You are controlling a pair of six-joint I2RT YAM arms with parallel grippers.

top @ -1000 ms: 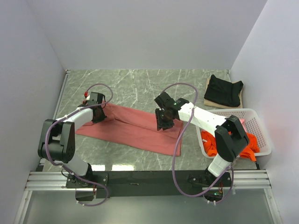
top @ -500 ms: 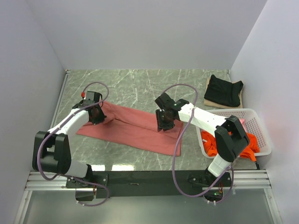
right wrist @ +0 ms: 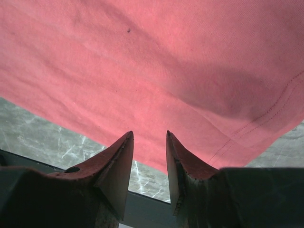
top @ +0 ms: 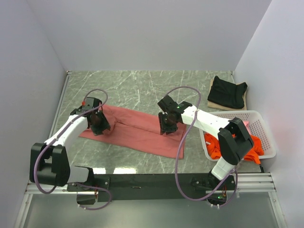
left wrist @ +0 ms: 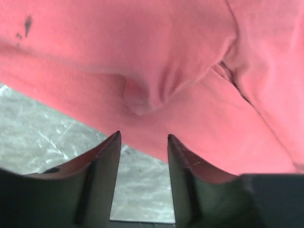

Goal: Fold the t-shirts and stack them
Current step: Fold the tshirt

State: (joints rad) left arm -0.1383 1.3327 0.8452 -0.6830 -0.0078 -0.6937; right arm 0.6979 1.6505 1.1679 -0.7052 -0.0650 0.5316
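- The brick-red t-shirt [top: 137, 132] lay flat as a long band across the middle of the worktop [top: 142, 85], slanting from the left down toward the right.
- Its near edge ran along bare marble, with open room behind it and in front, right up to the black rail [top: 142, 180].
- And a small pucker [left wrist: 137, 97] of cloth stood up near its left end.
- The left end effector [top: 100, 124] hovered over that left end, fingers parted, nothing between them.
- The right end effector [top: 167, 127] hung low over the shirt's right half, jaws a narrow gap apart, gripping nothing.
- The black t-shirt [top: 228, 91] sat folded in the far right corner.
- The orange t-shirt [top: 223, 148] lay bundled in the white basket [top: 266, 133], near the red shirt's right end.
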